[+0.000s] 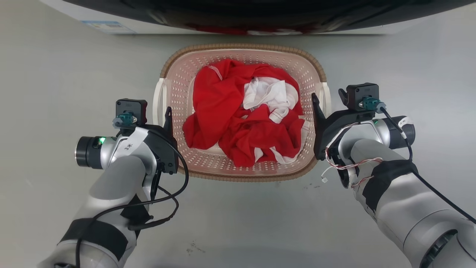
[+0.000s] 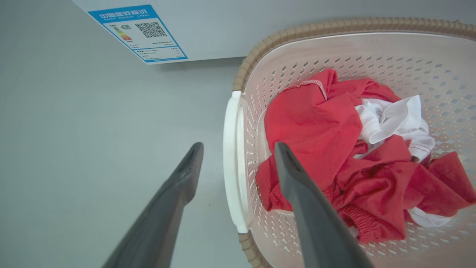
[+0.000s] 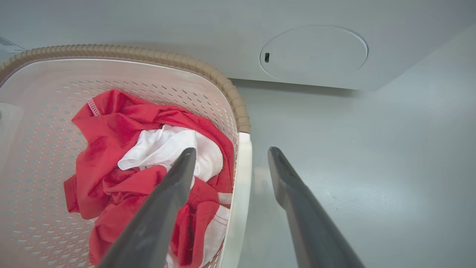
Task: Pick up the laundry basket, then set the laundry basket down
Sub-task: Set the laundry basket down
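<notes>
Laundry basket [image 1: 245, 47] sits on the floor [image 1: 55, 93] before the washer [image 2: 223, 29], holding red and white clothes [image 1: 223, 111]. Left pincer [image 2: 238, 149] and right pincer [image 3: 230, 150] gape wide, each straddling a white handle [image 2: 231, 167]. Uneven closing might tilt the load and slip a handle free.

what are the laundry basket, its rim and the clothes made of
The laundry basket looks like matte cream moulded plastic, its walls punched with small holes. Its brown rim has a woven look, though it may be moulded plastic too. The white handle is smooth, glossy plastic. The red garment and white garment are soft, creased fabric; the red shows a stitched hem.
</notes>
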